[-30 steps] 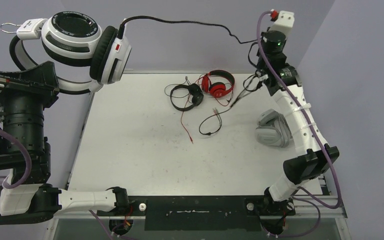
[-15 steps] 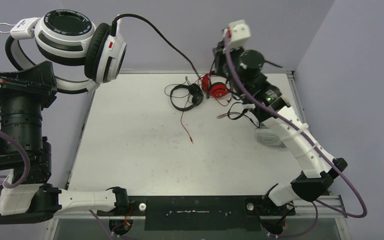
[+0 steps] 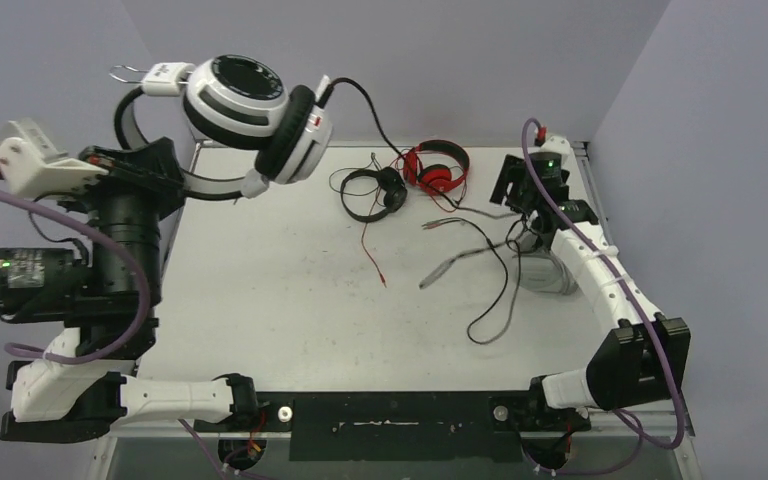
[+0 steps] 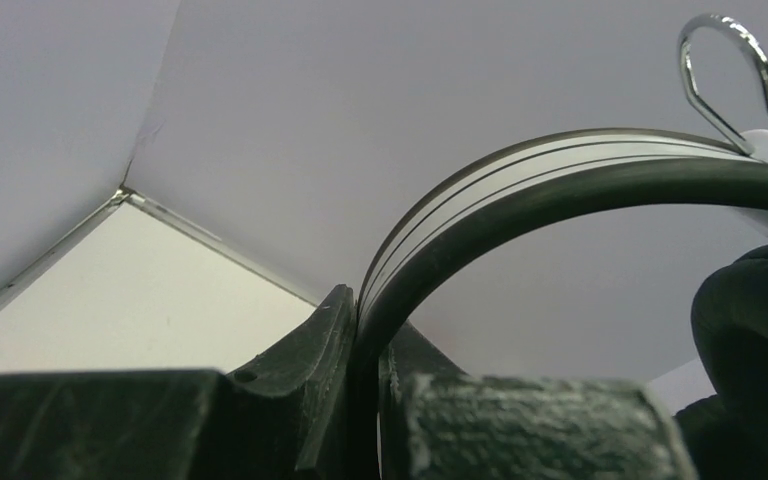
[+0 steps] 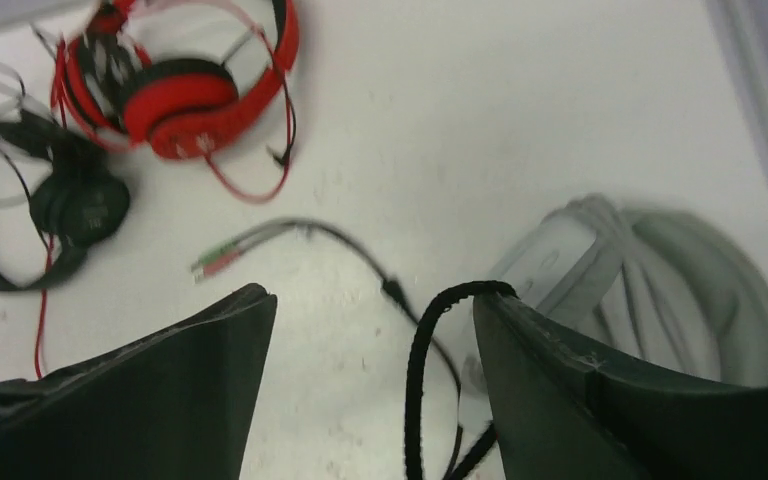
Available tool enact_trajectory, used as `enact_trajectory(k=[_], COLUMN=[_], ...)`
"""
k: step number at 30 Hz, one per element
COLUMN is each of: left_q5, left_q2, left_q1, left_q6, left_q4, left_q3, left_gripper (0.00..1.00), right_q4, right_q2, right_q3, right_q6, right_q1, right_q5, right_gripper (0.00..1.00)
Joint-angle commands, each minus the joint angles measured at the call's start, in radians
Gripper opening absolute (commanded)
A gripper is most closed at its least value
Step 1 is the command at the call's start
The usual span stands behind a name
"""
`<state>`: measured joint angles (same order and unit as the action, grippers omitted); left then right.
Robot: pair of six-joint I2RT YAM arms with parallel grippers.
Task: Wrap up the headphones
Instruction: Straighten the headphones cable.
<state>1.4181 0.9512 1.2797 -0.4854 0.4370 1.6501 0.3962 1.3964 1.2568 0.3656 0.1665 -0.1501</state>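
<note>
The left pincer [image 4: 368, 325] is clenched on the headband of the white-and-black headphones [image 3: 250, 115] and holds them high over the far left corner of the table [image 3: 260, 300]. Their black cable [image 5: 412, 390] drops from the earcup to the far middle of the table, then lies in loose loops across the right half.

The right pincer [image 5: 375, 305] hangs low over the far right, its jaws spread wide and gripping nothing. In its own camera a bend of the cable rises between the jaws, close against the right-hand one but not pinched.

I'd say the step in hand is gathering the cable so it can be wound round the raised set, and none of it is wound on yet. The next move seems to call for the right pincer to close on that bend and carry it toward the headband.

The light grey headphones [image 3: 545, 275] sit just below and beside the right pincer. The red headphones [image 3: 438, 170] and all-black headphones [image 3: 370, 192] lie side by side at the far middle, their thin leads trailing toward the near side.
</note>
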Motion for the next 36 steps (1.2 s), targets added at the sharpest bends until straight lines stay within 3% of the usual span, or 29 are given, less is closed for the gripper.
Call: enact_trajectory(k=[1, 2, 3, 7, 10, 16, 19, 21, 25, 31, 36], left_q5=[-0.013, -0.029, -0.026, -0.035, -0.149, -0.835, -1.084, -1.182, -1.232, -1.214, -1.176], left_q2=[0.032, 0.037, 0.043, 0.095, 0.137, 0.210, 0.261, 0.302, 0.353, 0.343, 0.317], left_q1=[0.010, 0.010, 0.010, 0.000, -0.076, -0.544, -0.684, -0.727, -0.732, -0.731, -0.706], left_q6=[0.418, 0.575, 0.642, 0.866, 0.998, 1.149, 1.141, 1.109, 1.045, 1.021, 1.006], left_q4=[-0.315, -0.486, -0.554, -0.795, -0.946, -1.034, -1.036, -1.057, -1.112, -1.102, -1.070], left_q3=[-0.048, -0.053, -0.081, -0.153, -0.162, -0.272, -0.304, -0.295, -0.270, -0.332, -0.381], left_gripper=[0.00, 0.00, 0.00, 0.00, 0.00, 0.00, 0.00, 0.00, 0.00, 0.00, 0.00], right_q4=[-0.043, -0.060, -0.072, -0.088, -0.080, -0.018, -0.035, -0.094, -0.174, -0.126, -0.055], right_q2=[-0.191, -0.234, -0.277, -0.401, -0.439, -0.407, -0.420, -0.447, -0.442, -0.312, -0.172], right_q3=[-0.145, -0.184, -0.216, -0.301, -0.313, -0.258, -0.257, -0.280, -0.272, -0.131, 0.017], right_q6=[0.032, 0.024, 0.014, 0.009, 0.021, 0.015, -0.025, -0.062, -0.117, -0.186, -0.208], right_q1=[0.044, 0.045, 0.047, 0.059, 0.061, 0.066, 0.082, 0.106, 0.238, 0.504, 0.650], right_q5=[0.088, 0.088, 0.077, 0.029, 0.032, 0.045, 0.124, 0.258, 0.423, 0.339, 0.168], right_gripper=[0.78, 0.80, 0.82, 0.84, 0.85, 0.91, 0.91, 0.91, 0.94, 0.90, 1.00])
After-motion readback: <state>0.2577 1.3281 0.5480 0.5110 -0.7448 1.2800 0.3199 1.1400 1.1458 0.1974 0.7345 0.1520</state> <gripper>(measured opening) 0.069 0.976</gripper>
